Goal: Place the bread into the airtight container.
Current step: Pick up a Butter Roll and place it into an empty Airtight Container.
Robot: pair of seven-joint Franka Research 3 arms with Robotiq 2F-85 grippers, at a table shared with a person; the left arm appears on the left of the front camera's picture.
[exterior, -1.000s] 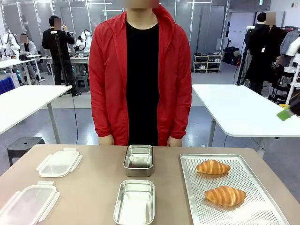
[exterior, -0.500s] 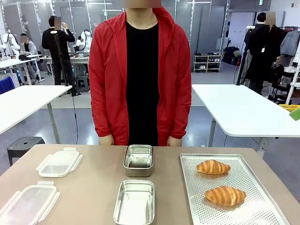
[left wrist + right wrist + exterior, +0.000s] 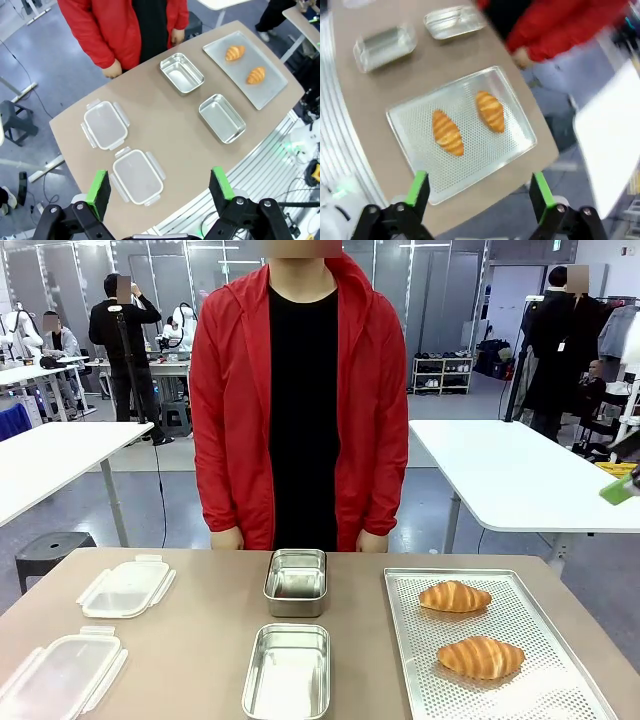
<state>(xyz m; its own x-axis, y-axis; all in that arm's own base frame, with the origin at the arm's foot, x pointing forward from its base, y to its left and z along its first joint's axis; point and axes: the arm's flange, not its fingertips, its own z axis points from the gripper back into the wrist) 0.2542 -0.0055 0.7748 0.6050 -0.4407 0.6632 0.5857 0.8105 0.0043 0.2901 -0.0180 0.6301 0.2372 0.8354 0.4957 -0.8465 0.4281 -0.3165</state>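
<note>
The front camera sits low at the robot's edge of the table (image 3: 190,640), facing the person (image 3: 300,390) across it. Both wrist cameras hang high overhead, looking steeply down past their own fingers (image 3: 98,192). The left takes in the whole table; the right looks closer at the tray (image 3: 490,155), which all three share.

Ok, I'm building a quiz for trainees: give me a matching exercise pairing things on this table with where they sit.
Things:
1. two golden-brown croissants
2. two rectangular steel containers
3. two clear plastic clip lids
4. perforated metal tray

Places:
A. table's middle
B. robot's left side
C. robot's right side
D. on the tray

Pairs: 1-D, 2-A, 3-B, 4-C
</note>
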